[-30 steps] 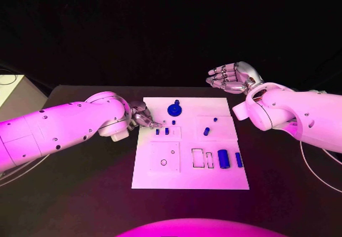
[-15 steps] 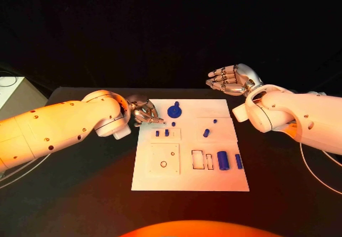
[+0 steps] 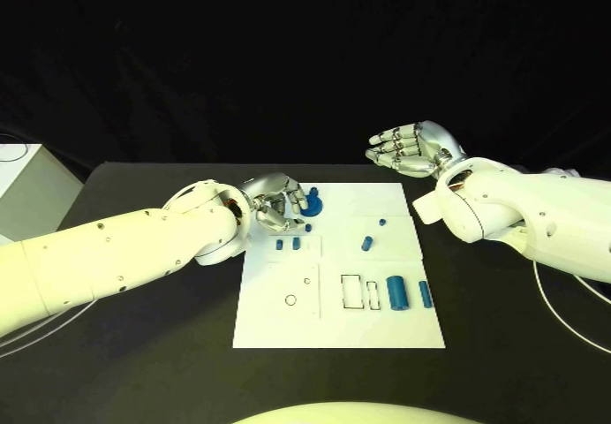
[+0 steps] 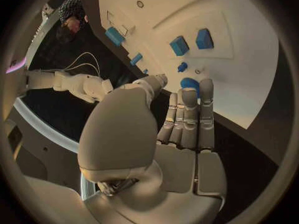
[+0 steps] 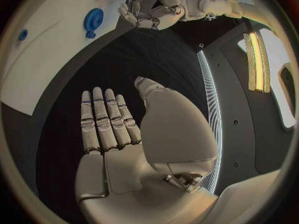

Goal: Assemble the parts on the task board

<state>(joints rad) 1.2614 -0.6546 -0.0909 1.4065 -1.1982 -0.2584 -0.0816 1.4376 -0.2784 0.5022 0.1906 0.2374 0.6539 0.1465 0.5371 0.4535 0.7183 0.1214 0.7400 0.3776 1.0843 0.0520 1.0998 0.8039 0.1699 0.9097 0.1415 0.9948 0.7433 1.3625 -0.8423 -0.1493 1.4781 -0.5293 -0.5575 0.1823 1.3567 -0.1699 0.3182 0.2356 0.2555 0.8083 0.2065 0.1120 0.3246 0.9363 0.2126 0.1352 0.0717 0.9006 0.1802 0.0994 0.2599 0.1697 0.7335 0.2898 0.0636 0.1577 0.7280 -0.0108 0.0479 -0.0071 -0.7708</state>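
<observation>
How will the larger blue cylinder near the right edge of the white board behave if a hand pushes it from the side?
The blue cylinder lies on its side on the flat task board, so it will probably roll rather than slide. It looks like rigid plastic, likely light. Its smooth round surface may slip between fingers.

Board (image 3: 337, 327) mid-table (image 3: 153, 371). Gear (image 3: 310, 206) at far edge, left hand (image 3: 274, 205) just beside; cylinder (image 3: 396, 292) near right edge. Right hand (image 3: 410, 146) beyond far right corner.

No legible txt, labels or nos. anywhere; task board (image 3: 339, 300) has outlines only.
</observation>
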